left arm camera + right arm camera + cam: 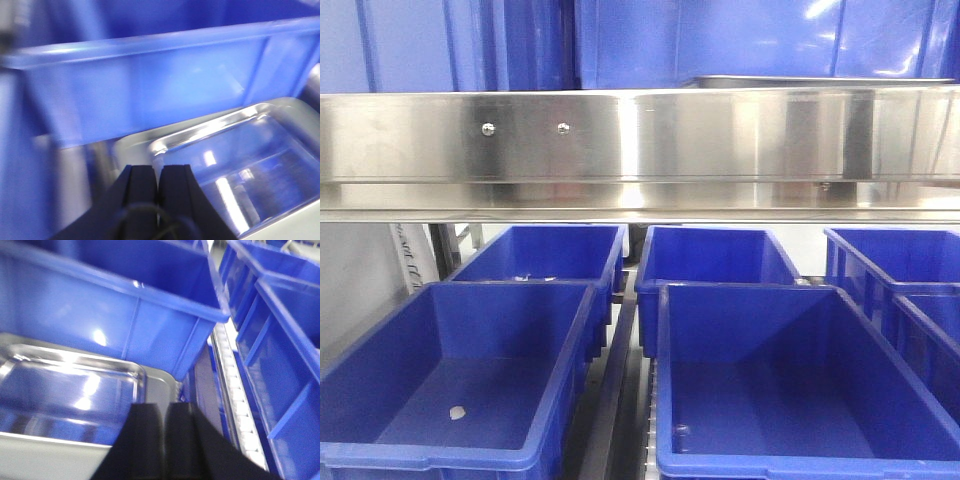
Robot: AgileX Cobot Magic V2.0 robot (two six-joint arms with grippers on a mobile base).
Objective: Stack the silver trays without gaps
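Left gripper (157,170), right gripper (165,408): jaws narrow, nearly together, at silver tray (240,150) corners; hold unclear. Blue bin (125,315) wall crowds far edge; roller track (235,382) right.

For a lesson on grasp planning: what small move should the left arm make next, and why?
Probably open the left pincer: its fingers look shut with nothing between them, right beside the left end of the silver tray, so it cannot grip yet.

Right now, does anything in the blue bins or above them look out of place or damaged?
One small thing: a white scrap lies on the floor of the front left blue bin, which holds nothing else. The silver tray above the steel band looks level, and no damage shows.
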